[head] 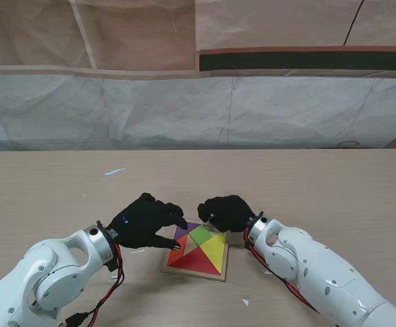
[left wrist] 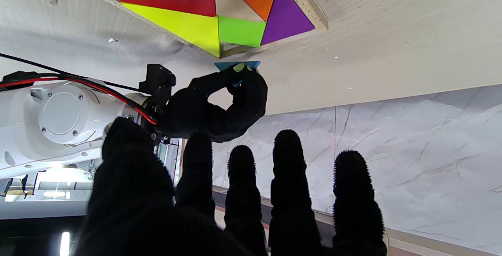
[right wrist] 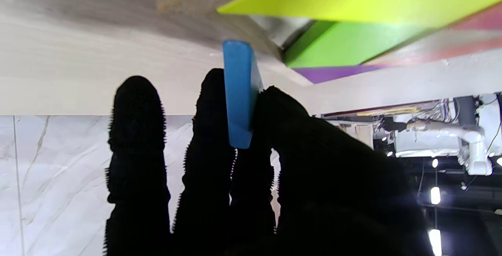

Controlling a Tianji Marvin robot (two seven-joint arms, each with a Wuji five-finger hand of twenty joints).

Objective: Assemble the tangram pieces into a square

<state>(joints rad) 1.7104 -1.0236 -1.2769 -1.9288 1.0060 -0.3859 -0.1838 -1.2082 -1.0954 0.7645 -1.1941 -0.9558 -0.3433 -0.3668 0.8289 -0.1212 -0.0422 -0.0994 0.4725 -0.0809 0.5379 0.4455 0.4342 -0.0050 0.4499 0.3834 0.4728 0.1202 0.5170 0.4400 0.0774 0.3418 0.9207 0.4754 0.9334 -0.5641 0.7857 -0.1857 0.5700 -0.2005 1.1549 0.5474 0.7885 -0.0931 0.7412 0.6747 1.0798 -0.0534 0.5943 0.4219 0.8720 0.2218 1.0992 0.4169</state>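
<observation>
Pale wood counter (head: 334,191): wooden tangram tray (head: 196,268) at centre, coloured pieces seated. Right robot hand (head: 226,212) pinches a blue piece (right wrist: 237,91) at the tray's far corner. Left robot hand (head: 145,222), fingers spread, holds nothing.

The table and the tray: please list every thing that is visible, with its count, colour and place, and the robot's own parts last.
Table: one, light wood, bearing everything.
Tray: one, pale wood, between the two hands, near me.
Red piece: one, in the tray, nearest me.
Yellow piece: one, tray's right side.
Green piece: one, tray's middle.
Purple piece: one, tray's far left part.
Orange piece: one, tray's left edge.
Blue piece: one, pinched in the right hand, off the tray's far corner.
Scraps: a few, pale, scattered on the table.
Left hand: black glove, over the tray's left edge, holding nothing.
Right hand: black glove, at the tray's far corner.
</observation>
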